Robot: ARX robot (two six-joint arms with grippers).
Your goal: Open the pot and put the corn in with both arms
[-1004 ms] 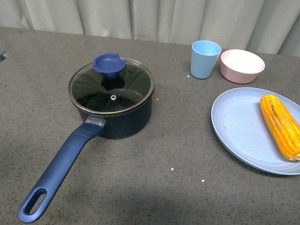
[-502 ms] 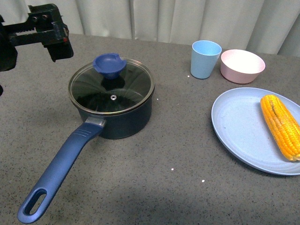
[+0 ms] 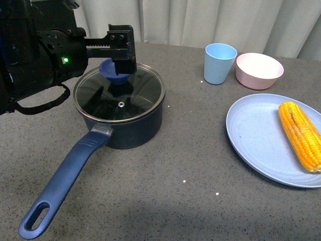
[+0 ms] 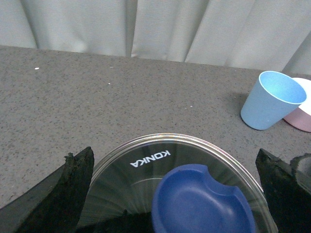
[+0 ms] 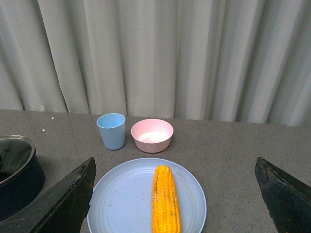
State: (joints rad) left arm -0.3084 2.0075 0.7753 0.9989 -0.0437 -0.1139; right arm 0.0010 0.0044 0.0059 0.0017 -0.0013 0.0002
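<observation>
**A:** Where does the left gripper (image 4: 171, 156) stand?

**B:** Over the glass lid (image 3: 120, 96), jaws spread wide and holding nothing. In the wrist view the blue knob (image 3: 115, 77) lies between them, not quite centred.

**A:** So how should it take the knob?

**B:** I'd centre it first, lower until the pads flank the knob's waist, close firmly, then lift straight up. A skewed pull could drag the saucepan (image 3: 134, 129), which sits at 10 o'clock with its handle toward 7.

**A:** And the corn cob (image 3: 301, 134)?

**B:** It's on the pale blue plate (image 3: 253, 131) at 3 o'clock, untouched. The right gripper (image 5: 174, 167) looks at it from well back, jaws wide and empty.
</observation>
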